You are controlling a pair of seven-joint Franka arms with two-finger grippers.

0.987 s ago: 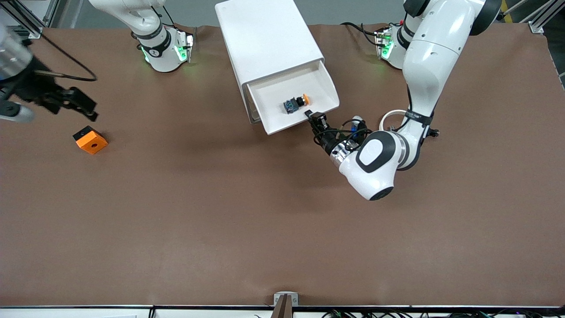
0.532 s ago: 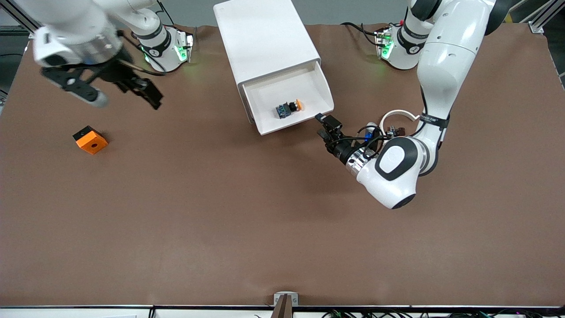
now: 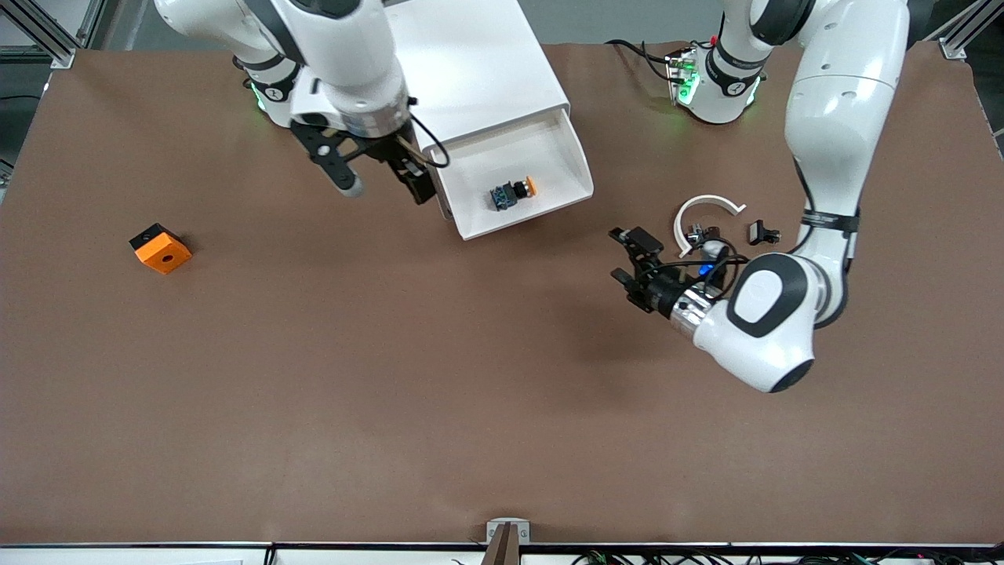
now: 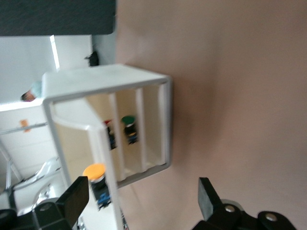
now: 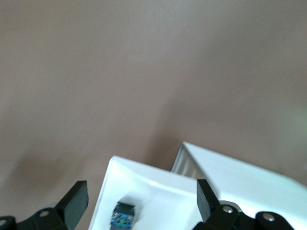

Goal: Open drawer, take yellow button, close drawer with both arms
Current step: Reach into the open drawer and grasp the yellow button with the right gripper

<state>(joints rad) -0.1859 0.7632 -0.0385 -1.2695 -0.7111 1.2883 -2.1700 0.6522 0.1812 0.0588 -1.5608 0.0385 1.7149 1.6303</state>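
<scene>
The white cabinet (image 3: 471, 71) has its drawer (image 3: 579, 161) pulled open. The button (image 3: 511, 193), orange cap, black body, blue base, lies on its side in the drawer. My right gripper (image 3: 384, 187) is open and empty, in the air beside the drawer's corner toward the right arm's end. In the right wrist view its fingers (image 5: 140, 199) frame the drawer (image 5: 144, 184) and the button's blue base (image 5: 122, 215). My left gripper (image 3: 620, 255) is open and empty over bare table, away from the drawer. The left wrist view (image 4: 141, 199) shows the drawer front (image 4: 103, 158) and the button (image 4: 96, 178).
An orange block (image 3: 161, 248) sits toward the right arm's end. A white curved piece (image 3: 706, 209) and small black clips (image 3: 763, 232) lie by the left forearm. The left wrist view shows other small parts (image 4: 127, 128) inside the cabinet frame (image 4: 165, 124).
My right arm swung in from the table's right-arm end to beside the open drawer. My left gripper drew back from the drawer's front edge toward the front camera. The cabinet shifted slightly.
</scene>
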